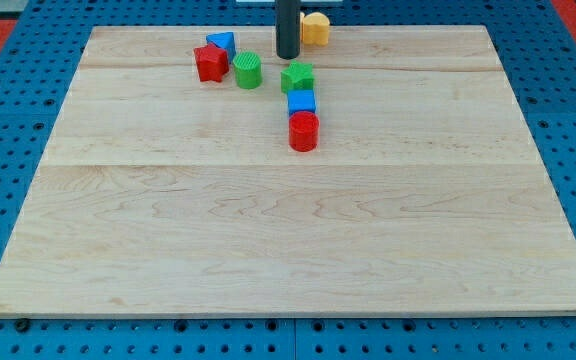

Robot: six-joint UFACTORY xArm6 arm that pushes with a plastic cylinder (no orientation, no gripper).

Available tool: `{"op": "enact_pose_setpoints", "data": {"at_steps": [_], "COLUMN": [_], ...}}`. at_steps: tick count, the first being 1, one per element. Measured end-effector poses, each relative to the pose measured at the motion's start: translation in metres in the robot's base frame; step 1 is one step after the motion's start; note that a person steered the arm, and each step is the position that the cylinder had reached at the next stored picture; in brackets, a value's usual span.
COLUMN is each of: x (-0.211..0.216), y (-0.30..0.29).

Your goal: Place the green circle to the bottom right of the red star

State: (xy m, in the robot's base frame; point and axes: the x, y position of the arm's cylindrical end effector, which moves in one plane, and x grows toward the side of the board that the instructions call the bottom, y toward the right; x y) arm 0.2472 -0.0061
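Green circle (248, 71) sits just right of red star (210, 62).

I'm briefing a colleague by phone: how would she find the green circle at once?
Look at the wooden board, near its top edge, left of the dark rod's tip. The green circle is the round ribbed block just right of the red star; the other green block is star-shaped, right of my tip.

Board (298, 240) pale matt wood, visible grain; green circle (248, 71) ribbed plastic.
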Motion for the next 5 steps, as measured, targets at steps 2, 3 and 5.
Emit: {"op": "enact_pose_setpoints", "data": {"at_steps": [2, 3, 5], "x": [0.01, 0.021, 0.037], "y": [-0.031, -0.034, -0.041]}}
